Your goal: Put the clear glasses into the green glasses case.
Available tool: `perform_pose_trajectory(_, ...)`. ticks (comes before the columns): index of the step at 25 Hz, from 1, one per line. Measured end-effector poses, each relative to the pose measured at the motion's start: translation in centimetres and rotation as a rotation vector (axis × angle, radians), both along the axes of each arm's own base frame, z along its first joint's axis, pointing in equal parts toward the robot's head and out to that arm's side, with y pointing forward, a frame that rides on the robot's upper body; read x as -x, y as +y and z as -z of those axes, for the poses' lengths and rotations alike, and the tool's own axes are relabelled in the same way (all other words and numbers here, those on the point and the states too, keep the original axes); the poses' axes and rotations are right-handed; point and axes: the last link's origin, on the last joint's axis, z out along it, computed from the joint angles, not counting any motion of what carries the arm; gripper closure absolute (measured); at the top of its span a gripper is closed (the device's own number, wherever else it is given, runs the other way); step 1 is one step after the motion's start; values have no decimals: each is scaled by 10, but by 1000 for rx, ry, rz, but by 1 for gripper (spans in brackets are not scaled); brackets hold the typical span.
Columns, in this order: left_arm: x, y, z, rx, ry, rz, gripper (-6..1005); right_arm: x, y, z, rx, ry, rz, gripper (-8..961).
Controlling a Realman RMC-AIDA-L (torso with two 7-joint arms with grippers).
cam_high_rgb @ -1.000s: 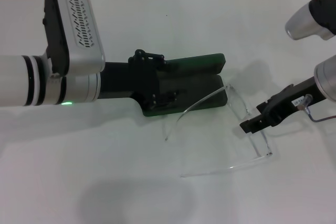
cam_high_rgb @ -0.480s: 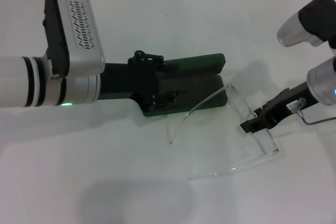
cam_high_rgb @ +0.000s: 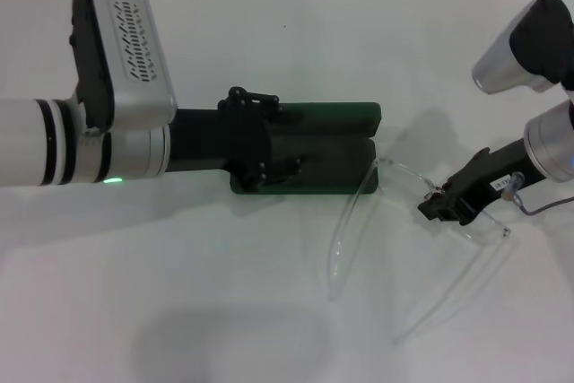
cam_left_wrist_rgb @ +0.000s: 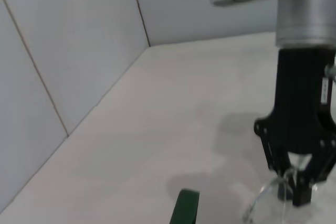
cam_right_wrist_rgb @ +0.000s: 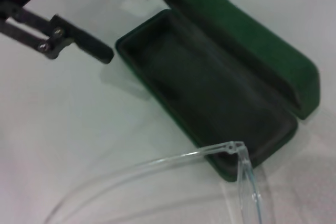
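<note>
Now the right gripper point(cam_high_rgb: 446, 204), closed on the clear glasses point(cam_high_rgb: 395, 221), should lower them level into the open green glasses case point(cam_high_rgb: 314, 154), which the left gripper point(cam_high_rgb: 269, 154) hovers over.

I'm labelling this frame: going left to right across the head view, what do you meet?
Left gripper → green glasses case → clear glasses → right gripper.

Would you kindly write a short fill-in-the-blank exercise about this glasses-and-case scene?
1. The green glasses case lies with its lid ____.
2. The clear glasses are gripped by the ____ gripper.
3. The left gripper is at the ____.
4. Inside, the case holds ____.

Missing words: open; right; case; nothing
</note>
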Motion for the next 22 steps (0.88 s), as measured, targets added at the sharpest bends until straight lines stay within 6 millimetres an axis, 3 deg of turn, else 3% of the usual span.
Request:
perform_pose_trajectory(5, -3, -14, -4, 32, -140, -47, 483, -4, -7, -13, 24, 78, -35, 845)
perform_pose_trajectory(11, -3, -29, -12, 48, -266, -30, 483, -27, -15, -62, -23, 238, -22, 843)
perform_pose_trajectory(16, -1, -30, -14, 43, -287, -31, 483, -44, -22, -91, -110, 355, -43, 841)
perform_pose_trajectory(22, -8, -29, -13, 47, -356, 0, 483, -45, -23, -92, -156, 573, -159, 839)
